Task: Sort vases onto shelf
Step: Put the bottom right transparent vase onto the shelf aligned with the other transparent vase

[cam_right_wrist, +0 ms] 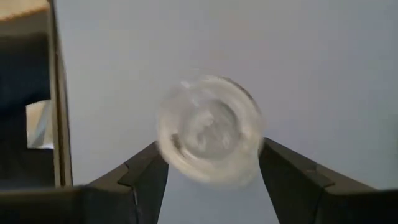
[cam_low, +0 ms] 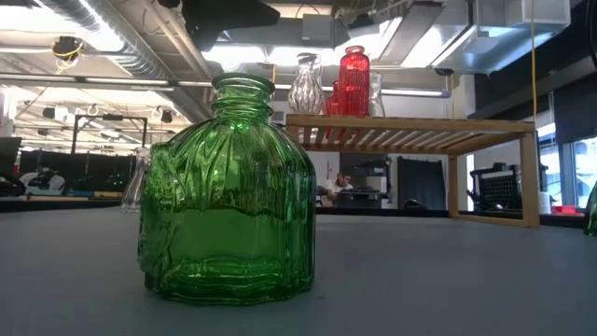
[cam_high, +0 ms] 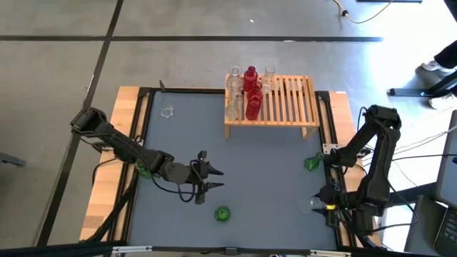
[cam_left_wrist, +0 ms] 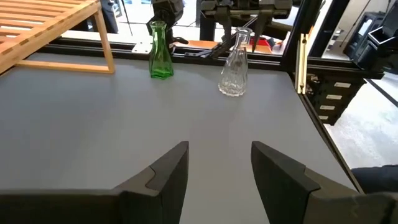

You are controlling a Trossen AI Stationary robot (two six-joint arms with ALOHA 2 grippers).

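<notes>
My right gripper [cam_right_wrist: 208, 163] brackets the clear vase [cam_right_wrist: 208, 130] with fingers apart, not clamped; closing off-centre could tip the round glass; my left gripper [cam_left_wrist: 217, 171] waits open and empty over mid-table.

Green vase [cam_low: 229, 191]: glossy ribbed glass; clear vase [cam_left_wrist: 235, 63]: transparent textured glass; shelf [cam_high: 285, 103]: light unfinished-looking wood slats; table [cam_left_wrist: 93, 124]: matt smooth grey top; gripper fingers [cam_left_wrist: 168, 171]: matt dark plastic.

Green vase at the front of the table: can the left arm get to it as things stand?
Probably yes. The left end effector is open and empty over bare table, and the green vase stands alone just beside it with nothing between them. The right end effector is busy at a clear vase.
</notes>
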